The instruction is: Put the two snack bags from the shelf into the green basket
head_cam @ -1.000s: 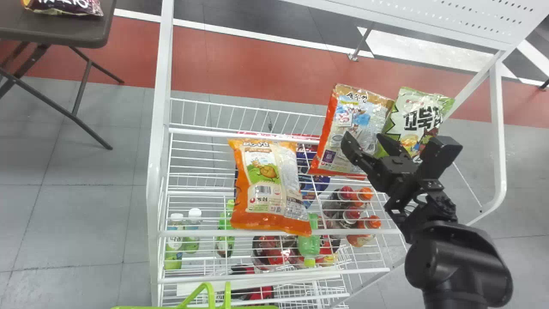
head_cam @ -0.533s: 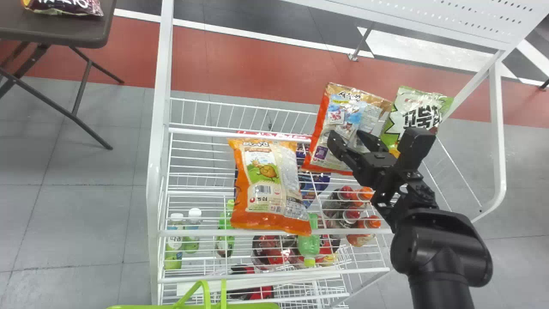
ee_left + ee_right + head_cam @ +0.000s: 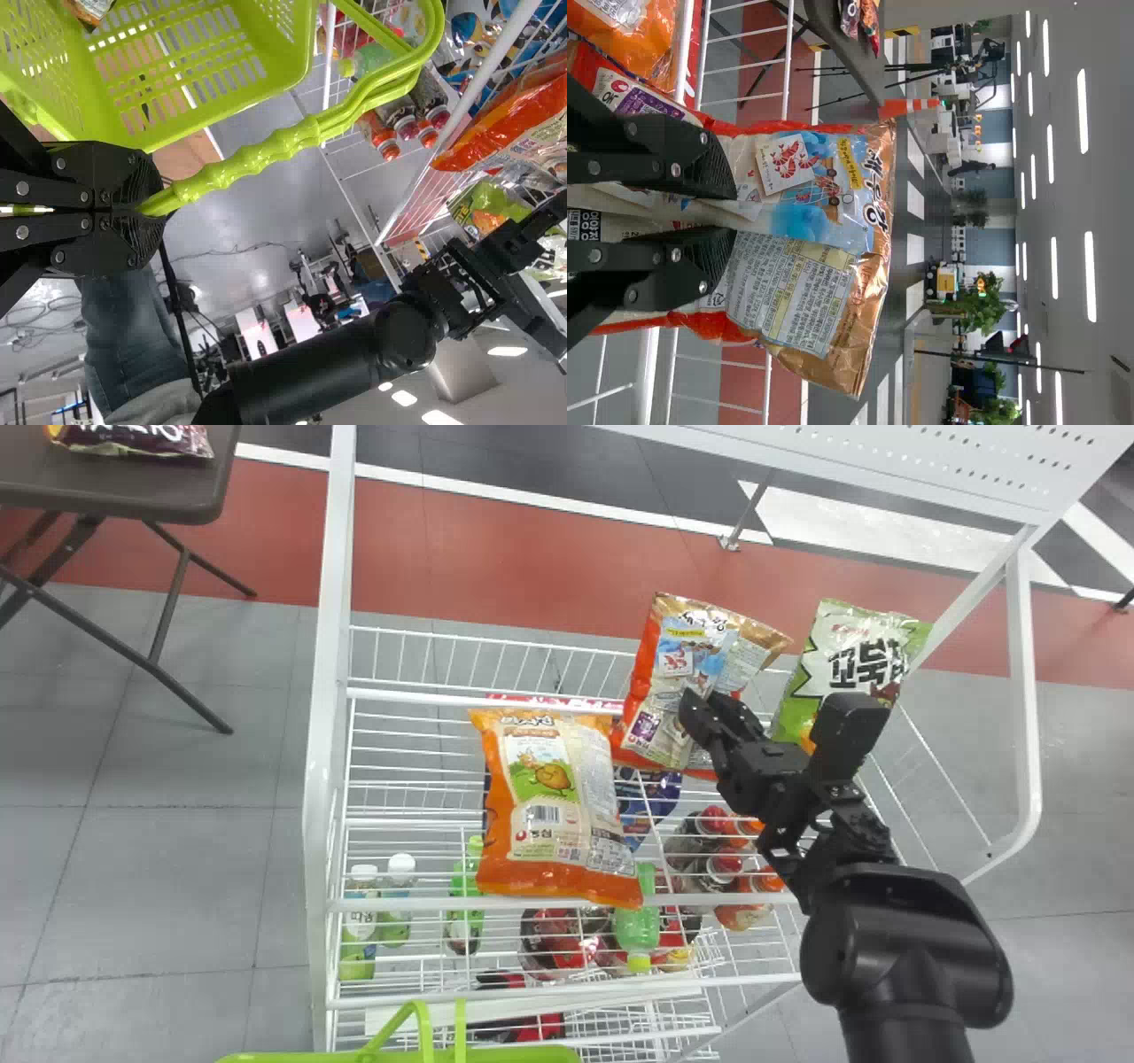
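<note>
Over the shelf's back right, my right gripper [image 3: 706, 701] is shut on the orange-and-brown shrimp snack bag [image 3: 678, 651]. In the right wrist view, the gripper [image 3: 733, 211] pinches a fold of this bag [image 3: 824, 208], whose printed face is creased. Left of it, an orange snack bag [image 3: 549, 806] lies on the wire shelf, its top end towards the back. The green basket [image 3: 496, 1055] shows at the head view's bottom edge. In the left wrist view, my left gripper [image 3: 152, 205] is shut on the handle [image 3: 257, 159] of the basket [image 3: 190, 84]; something lies partly visible inside.
A green snack bag [image 3: 855, 655] stands behind the right gripper at the shelf's right. Bottles [image 3: 638, 930] lie on the level below, under white wires. White rack posts [image 3: 326, 691] frame the shelf. A dark table [image 3: 115, 491] with another bag stands at the back left.
My right gripper's fingers have come together on the shrimp bag. Gripper and bag have shifted left, away from the green bag, and the shrimp bag has creased. The orange bag lies as before.
</note>
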Robot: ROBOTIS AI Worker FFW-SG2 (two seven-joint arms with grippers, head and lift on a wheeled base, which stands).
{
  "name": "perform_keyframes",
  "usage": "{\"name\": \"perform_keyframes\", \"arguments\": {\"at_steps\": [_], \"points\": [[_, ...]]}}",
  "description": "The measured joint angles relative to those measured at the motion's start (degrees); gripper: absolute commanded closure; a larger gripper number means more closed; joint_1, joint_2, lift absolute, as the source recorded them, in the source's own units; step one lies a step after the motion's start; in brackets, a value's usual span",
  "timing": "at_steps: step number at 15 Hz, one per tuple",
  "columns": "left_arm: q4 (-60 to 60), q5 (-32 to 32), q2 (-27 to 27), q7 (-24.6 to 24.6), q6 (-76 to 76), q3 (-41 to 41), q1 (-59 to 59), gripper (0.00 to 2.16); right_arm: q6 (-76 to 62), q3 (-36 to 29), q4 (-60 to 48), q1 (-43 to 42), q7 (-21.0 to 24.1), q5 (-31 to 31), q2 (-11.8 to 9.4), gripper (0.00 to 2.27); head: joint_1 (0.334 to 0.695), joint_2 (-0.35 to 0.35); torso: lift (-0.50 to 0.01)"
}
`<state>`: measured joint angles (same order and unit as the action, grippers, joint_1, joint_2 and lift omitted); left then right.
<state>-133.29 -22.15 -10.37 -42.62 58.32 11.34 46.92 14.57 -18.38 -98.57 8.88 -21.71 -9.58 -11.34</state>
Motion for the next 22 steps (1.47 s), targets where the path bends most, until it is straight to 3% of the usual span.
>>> {"name": "perform_keyframes", "arguments": {"at_steps": [6, 9, 14, 18, 22], "points": [[-0.4, 0.0, 0.0, -0.3, 0.0, 0.1, 0.3, 1.95, 1.1, -4.3, -14.1, 8.8, -0.1, -4.8, 0.1, 2.25, 0.695, -0.35, -0.01], [-0.5, 0.0, 0.0, -0.4, -0.2, 0.2, 0.4, 1.95, 6.7, -8.5, -24.3, 15.1, -0.8, -9.0, 1.1, 2.25, 0.695, -0.35, -0.01], [-0.5, 0.1, 0.1, -0.2, -0.3, 0.4, 0.5, 1.95, 36.6, -17.4, -40.3, 21.5, -5.1, -15.6, 4.6, 2.25, 0.695, -0.35, -0.01], [-0.5, 0.2, 0.1, -0.3, -0.4, 0.6, 0.6, 1.95, 68.5, -22.5, -49.2, 22.3, -6.5, -18.9, 7.3, 2.25, 0.695, -0.35, -0.01], [-0.5, 0.4, 0.1, -0.3, -0.4, 0.9, 0.6, 1.95, 74.2, -24.6, -53.4, 23.6, -6.7, -23.3, 8.2, 2.25, 0.695, -0.35, -0.01]]}}
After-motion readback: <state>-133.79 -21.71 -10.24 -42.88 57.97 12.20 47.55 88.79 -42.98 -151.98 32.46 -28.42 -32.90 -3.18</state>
